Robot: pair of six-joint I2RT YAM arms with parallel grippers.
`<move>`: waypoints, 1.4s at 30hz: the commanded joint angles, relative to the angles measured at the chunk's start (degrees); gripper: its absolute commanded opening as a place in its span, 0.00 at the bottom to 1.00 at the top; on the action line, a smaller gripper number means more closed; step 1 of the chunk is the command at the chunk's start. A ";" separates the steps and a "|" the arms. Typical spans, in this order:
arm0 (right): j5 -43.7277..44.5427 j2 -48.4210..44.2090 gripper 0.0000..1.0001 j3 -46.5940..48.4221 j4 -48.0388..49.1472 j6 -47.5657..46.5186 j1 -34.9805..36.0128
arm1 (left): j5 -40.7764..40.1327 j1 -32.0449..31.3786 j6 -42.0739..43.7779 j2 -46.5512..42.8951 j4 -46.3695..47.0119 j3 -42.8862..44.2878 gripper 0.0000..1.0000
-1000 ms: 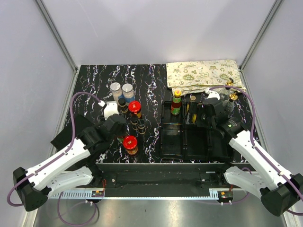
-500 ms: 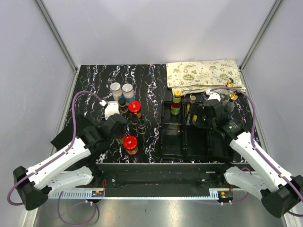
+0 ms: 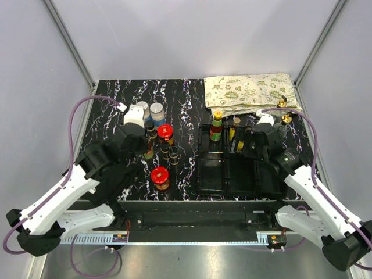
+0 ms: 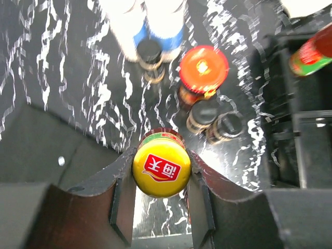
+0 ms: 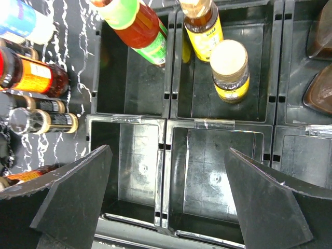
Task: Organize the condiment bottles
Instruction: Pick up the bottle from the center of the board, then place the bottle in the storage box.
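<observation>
Left jaws are closed on a yellow-capped bottle [image 4: 161,170], gripping it just below the cap, over the black marbled tabletop [image 3: 110,93]. Just beyond it stand two black-capped bottles [image 4: 205,113], a red-lidded jar [image 4: 203,70] and two blurred shakers [image 4: 165,21]. Another red-lidded jar [image 3: 160,176] stands nearer the arms. Right jaws are spread wide and hold nothing, above the black tray [image 5: 166,124]. In the tray's far compartments stand a yellow-capped sauce [image 5: 137,26] and two amber bottles [image 5: 230,70].
</observation>
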 commanded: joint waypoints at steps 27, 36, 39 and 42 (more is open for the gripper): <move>11.63 -9.27 1.00 -0.62 -0.29 2.82 -0.14 | 26.18 -4.46 15.29 32.05 27.96 26.83 0.00; 12.24 -8.30 1.00 -0.53 -0.29 2.56 -0.23 | 23.19 -4.72 14.32 38.39 36.84 27.54 0.00; 12.33 -8.39 1.00 -0.53 -0.29 2.64 -0.23 | 22.05 -4.72 14.06 40.06 38.52 27.02 0.00; 12.33 -8.74 1.00 -0.79 -0.37 2.82 -0.23 | 20.56 -4.72 13.44 41.65 39.05 26.84 0.00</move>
